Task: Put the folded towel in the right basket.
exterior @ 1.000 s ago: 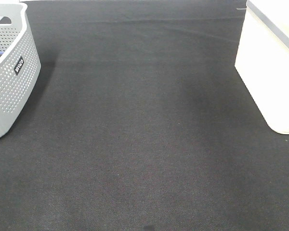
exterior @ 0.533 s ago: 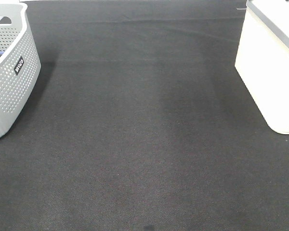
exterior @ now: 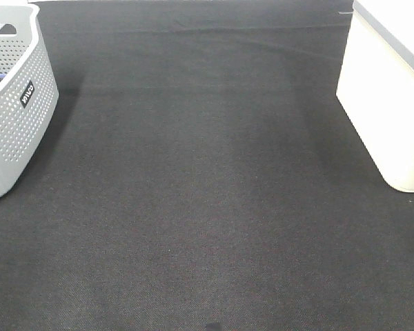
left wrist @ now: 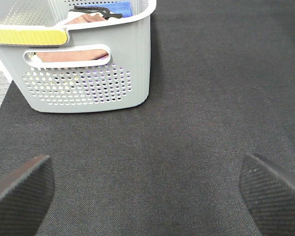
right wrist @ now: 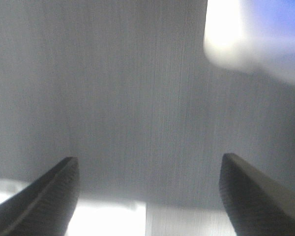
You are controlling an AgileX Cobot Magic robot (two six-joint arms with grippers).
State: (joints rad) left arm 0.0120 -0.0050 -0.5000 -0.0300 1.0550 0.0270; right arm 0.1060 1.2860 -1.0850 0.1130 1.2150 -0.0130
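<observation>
Table (exterior: 207, 207) w/ dark woven cloth cover, matt, fine rough weave. Grey perforated plastic basket (exterior: 17, 110) at left edge: smooth, slight sheen. White plain-walled plastic basket (exterior: 383, 103) at right edge: smooth, matt. Jaws' black pads (left wrist: 19, 189) textured, rubber-like, matt.

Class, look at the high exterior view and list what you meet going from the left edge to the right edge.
Grey perforated basket → bare dark mat → white basket
</observation>
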